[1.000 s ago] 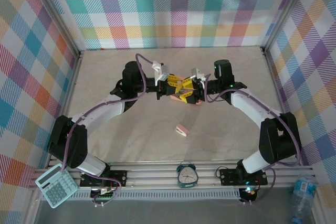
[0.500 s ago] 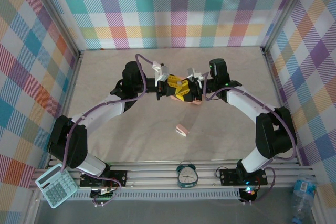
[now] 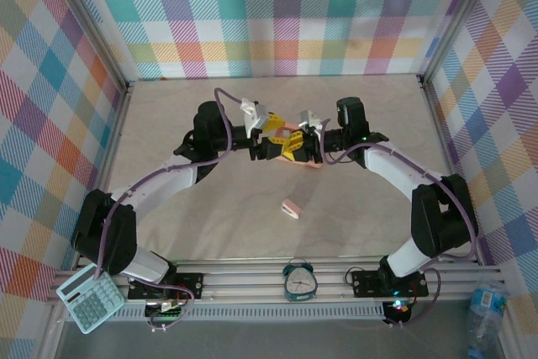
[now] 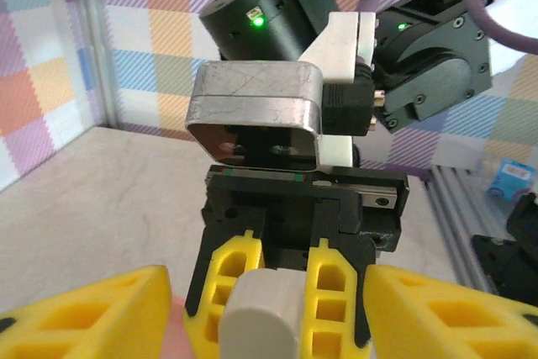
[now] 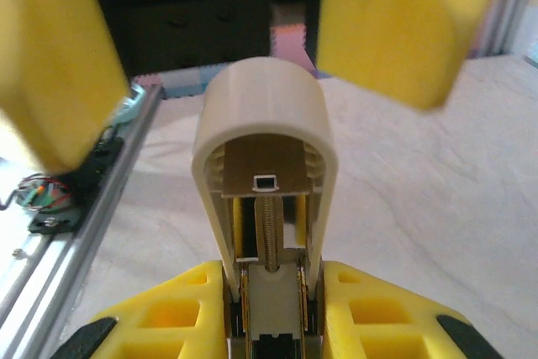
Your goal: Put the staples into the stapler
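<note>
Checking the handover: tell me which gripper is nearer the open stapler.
Right. The right gripper is shut on the stapler, whose lid is raised. The left gripper faces it, open, its fingers either side of the lid with gaps between.

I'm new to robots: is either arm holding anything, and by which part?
Right end effector grips the open stapler by its base; left end effector, open, straddles the raised lid.

Tabletop (image 3: 361,216) lies open around the meeting arms (image 3: 393,167), save one small pink object (image 3: 291,208) and a larger pink tray beneath the grippers.
</note>
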You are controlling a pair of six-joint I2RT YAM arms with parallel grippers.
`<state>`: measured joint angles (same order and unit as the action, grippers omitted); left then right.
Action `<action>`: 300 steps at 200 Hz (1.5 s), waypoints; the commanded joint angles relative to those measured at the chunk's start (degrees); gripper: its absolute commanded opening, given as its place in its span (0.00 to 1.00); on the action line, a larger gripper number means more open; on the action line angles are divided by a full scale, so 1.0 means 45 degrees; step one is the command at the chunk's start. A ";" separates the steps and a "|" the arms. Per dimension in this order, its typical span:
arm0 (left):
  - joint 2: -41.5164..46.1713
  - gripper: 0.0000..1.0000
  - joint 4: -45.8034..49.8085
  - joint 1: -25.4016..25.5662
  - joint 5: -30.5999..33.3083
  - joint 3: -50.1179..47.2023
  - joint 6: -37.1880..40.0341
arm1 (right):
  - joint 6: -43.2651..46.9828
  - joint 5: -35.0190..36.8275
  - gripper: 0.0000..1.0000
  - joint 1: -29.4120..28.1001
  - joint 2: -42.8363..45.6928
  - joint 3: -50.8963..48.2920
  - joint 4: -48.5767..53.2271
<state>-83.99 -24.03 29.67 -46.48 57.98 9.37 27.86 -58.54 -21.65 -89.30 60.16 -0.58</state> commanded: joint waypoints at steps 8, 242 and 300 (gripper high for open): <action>0.0937 0.71 -0.0143 -0.0339 0.2244 -0.0537 -0.1252 | 0.0465 0.2089 0.18 -0.0375 0.0471 0.0071 0.1139; 0.1859 0.89 0.9466 -0.4504 1.1672 -0.0283 -0.8158 | 0.0688 0.9631 0.20 -0.6225 -0.6690 0.5039 0.3193; 0.1781 0.89 0.9305 -0.4501 1.1516 -0.0499 -0.8232 | 0.0450 0.9592 0.23 -0.6332 -0.7106 0.5098 0.3269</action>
<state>-76.01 17.87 10.33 5.87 55.70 -26.65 30.85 -14.87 -49.56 -120.18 81.47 13.67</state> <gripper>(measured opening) 0.891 0.227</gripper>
